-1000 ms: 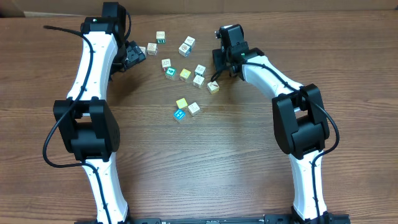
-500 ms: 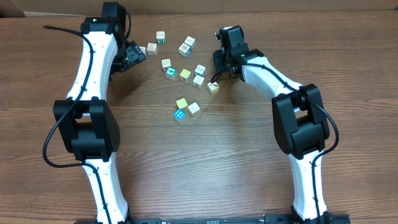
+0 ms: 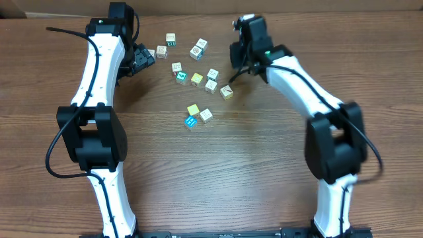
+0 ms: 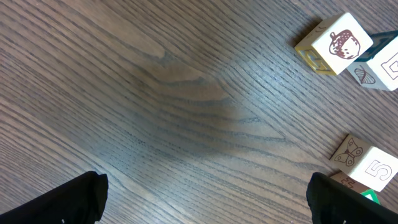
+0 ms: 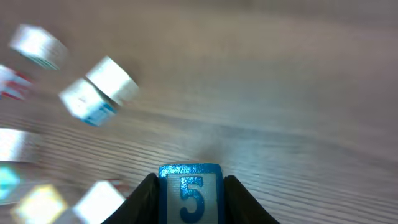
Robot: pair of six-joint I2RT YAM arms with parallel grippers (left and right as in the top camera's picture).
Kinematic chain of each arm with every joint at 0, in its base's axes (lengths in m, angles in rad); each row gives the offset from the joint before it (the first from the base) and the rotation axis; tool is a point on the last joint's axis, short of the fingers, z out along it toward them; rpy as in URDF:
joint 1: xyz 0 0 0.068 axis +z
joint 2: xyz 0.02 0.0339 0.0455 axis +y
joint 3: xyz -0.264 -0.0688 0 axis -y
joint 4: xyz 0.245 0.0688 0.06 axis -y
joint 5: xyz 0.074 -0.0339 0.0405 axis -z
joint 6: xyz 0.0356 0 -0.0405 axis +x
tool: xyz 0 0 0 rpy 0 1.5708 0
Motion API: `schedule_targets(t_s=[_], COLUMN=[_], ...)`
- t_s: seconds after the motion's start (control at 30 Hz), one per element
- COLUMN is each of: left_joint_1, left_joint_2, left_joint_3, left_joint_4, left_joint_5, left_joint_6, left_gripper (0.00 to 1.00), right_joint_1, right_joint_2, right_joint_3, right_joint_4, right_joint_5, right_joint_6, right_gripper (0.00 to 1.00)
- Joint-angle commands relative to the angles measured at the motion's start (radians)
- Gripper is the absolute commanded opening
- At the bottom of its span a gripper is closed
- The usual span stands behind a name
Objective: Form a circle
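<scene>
No circle is formed; the small printed cubes (image 3: 197, 79) lie scattered at the table's far middle. My right gripper (image 5: 190, 202) is shut on a blue-edged cube (image 5: 190, 190) with a "5" on it, held above the wood. In the overhead view that right gripper (image 3: 239, 61) hangs just right of the cluster, and the held cube is hidden under it. At the cluster's left edge my left gripper (image 3: 142, 59) stands wide open and empty, next to a pale cube (image 3: 161, 51). Its wrist view has an acorn cube (image 4: 336, 43) and a white "5" cube (image 4: 368, 167) at the right.
Bare wood lies under the left gripper (image 4: 208, 208). A yellow cube (image 3: 193, 110), a white one (image 3: 206, 115) and a teal one (image 3: 191, 121) sit nearer the table's middle. Both arm bases stand at the front edge. Blurred cubes (image 5: 99, 87) show left of the right gripper.
The right gripper closed on the blue "5" cube and rose, its arm swinging up and to the right. The left arm and the loose cubes have not moved.
</scene>
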Motion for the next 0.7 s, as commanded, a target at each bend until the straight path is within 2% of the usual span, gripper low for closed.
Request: schedule_targets(t_s=[0.0, 0.2, 0.4, 0.67], left_joint_1=[0.002, 0.002, 0.002, 0.002], left_joint_2=[-0.011, -0.011, -0.011, -0.011], left_joint_3=[0.015, 0.015, 0.015, 0.015], left_joint_4=[-0.001, -0.001, -0.001, -0.001], left_joint_5=[-0.009, -0.009, -0.009, -0.009], left_joint_6=[0.002, 0.002, 0.002, 0.002], left_gripper=[0.99, 1.00, 0.99, 0.99], right_joint_1=[-0.003, 0.000, 0.012, 0.110], right_joint_2=[-0.178, -0.314, -0.329, -0.327], right_joint_3=[0.003, 0.003, 0.000, -0.040], right_joint_4=[-0.033, -0.203, -0.421, -0.620], right_joint_5=[-0.003, -0.145, -0.309, -0.316], right_joint_6=[0.000, 0.000, 0.010, 0.053], right_gripper=[0.29, 0.28, 0.25, 0.25])
